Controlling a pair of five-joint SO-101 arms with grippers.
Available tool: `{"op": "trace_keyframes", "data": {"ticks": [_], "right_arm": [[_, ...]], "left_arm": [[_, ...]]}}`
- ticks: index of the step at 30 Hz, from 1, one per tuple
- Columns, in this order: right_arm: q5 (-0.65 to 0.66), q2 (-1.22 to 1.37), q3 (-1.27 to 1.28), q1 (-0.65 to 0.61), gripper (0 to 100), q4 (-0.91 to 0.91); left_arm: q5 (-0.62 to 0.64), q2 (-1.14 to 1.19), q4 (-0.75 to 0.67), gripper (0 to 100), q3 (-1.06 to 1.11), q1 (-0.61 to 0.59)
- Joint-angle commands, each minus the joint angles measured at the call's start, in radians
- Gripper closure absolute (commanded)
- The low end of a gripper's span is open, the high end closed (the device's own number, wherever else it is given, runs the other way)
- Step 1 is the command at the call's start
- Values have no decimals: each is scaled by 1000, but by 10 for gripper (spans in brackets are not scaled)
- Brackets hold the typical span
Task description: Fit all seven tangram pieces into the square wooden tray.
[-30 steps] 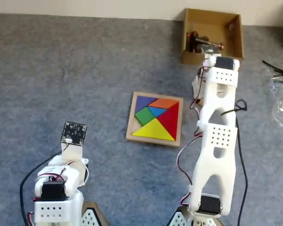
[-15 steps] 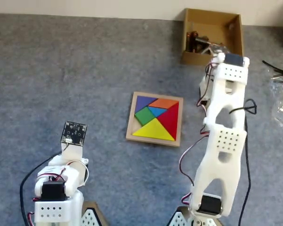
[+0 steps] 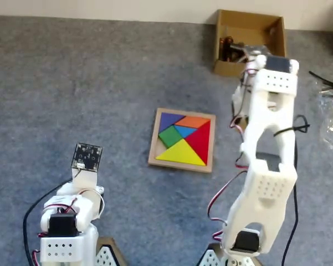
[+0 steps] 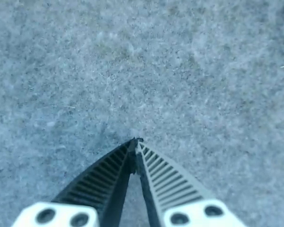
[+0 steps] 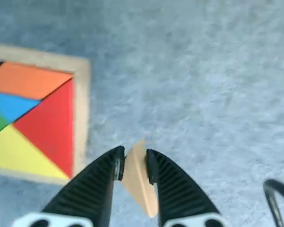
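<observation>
- A square wooden tray (image 3: 180,165) is seen lying flat near the middle of a grey felt-covered table (image 3: 72,83).
- Inside the tray, flat coloured shapes are fitted edge to edge: a purple piece (image 3: 168,119), an orange piece (image 3: 195,121), a blue piece (image 3: 183,131), a green piece (image 3: 168,136), a red piece (image 3: 200,139) and a yellow piece (image 3: 180,153).
- Six colours can be counted. From above, a small open gap can be made out in the tray, and a seventh piece cannot be picked out there.
- The right gripper (image 5: 133,156) is held over the felt just beside the tray, on the red piece's side. Its jaws are clamped on a thin tan piece (image 5: 141,189), gripped edge-on.
- That tan piece most likely belongs to the puzzle. If it does, the task is judged nearly done, with one piece left to place. If not, the tray still has room for one piece.
- The left gripper (image 4: 134,144) is pointed at the felt, its jaws pressed together on nothing. The left arm (image 3: 72,221) is folded near its base, well apart from the tray.
- A cardboard box (image 3: 228,68) with small objects inside is set at the far edge.
</observation>
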Motion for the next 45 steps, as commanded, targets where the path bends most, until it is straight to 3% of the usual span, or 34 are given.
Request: {"op": "trace_keyframes", "data": {"ticks": [1, 17, 25, 35, 45], "right_arm": [[11, -111, 50, -74, 995, 16], [23, -173, 171, -372, 995, -30], [157, -171, 173, -424, 995, -76], [494, -171, 173, -469, 995, -76], [687, -170, 174, -527, 995, -76]], "left_arm": [[3, -5, 2, 995, 21, 22], [3, -5, 2, 995, 21, 22], [3, -5, 2, 995, 21, 22], [3, -5, 2, 995, 21, 22], [3, -5, 2, 995, 21, 22]]}}
